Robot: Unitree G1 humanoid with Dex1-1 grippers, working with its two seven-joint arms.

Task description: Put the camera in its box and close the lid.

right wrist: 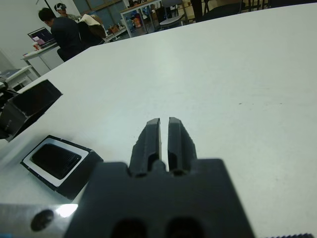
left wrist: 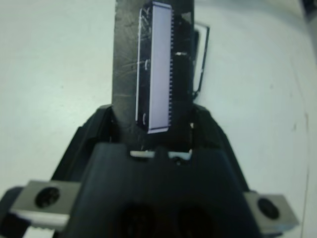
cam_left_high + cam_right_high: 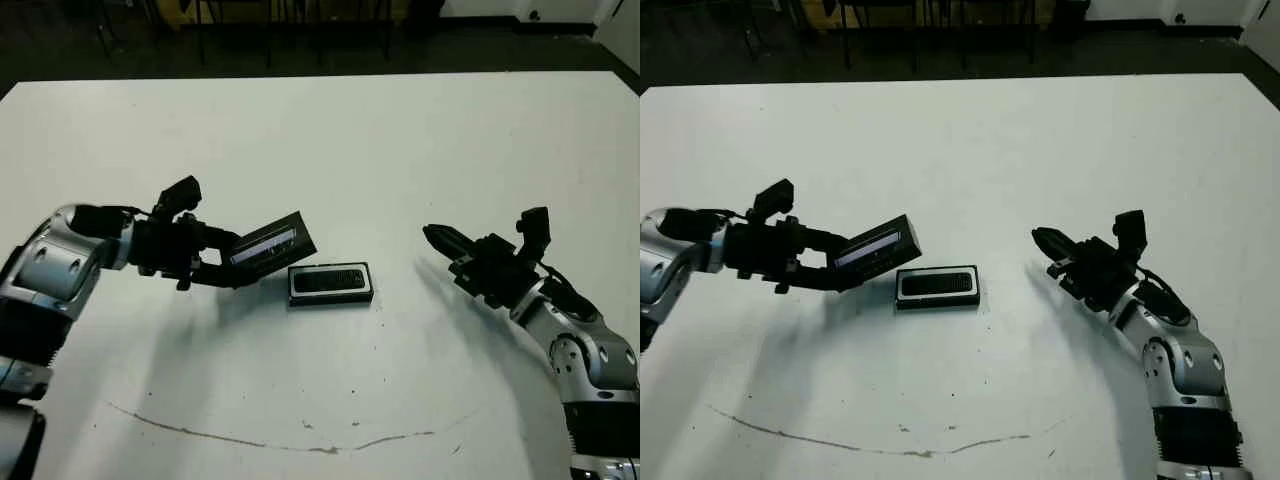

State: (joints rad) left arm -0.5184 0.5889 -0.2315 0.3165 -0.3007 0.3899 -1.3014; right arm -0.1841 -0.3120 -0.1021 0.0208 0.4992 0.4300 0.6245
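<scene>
The box [image 3: 293, 285], a shallow black tray with a white rim, lies flat at the table's middle. The camera [image 3: 331, 281] rests inside it, dark textured face up. My left gripper [image 3: 232, 262] is shut on the lid [image 3: 272, 246], a black slab with a glossy strip. It holds the lid tilted in the air just left of the box, its far end near the box's left corner. My right gripper [image 3: 432, 236] hovers to the right of the box, shut and holding nothing. The right wrist view shows the box [image 1: 81, 173], the camera [image 1: 55, 161] and the lid [image 1: 29, 106].
A thin brown curved mark [image 3: 300, 442] crosses the white table near its front edge. Dark floor and chair legs [image 3: 240, 30] lie beyond the far edge. A person [image 1: 67, 32] sits at a desk far behind the table.
</scene>
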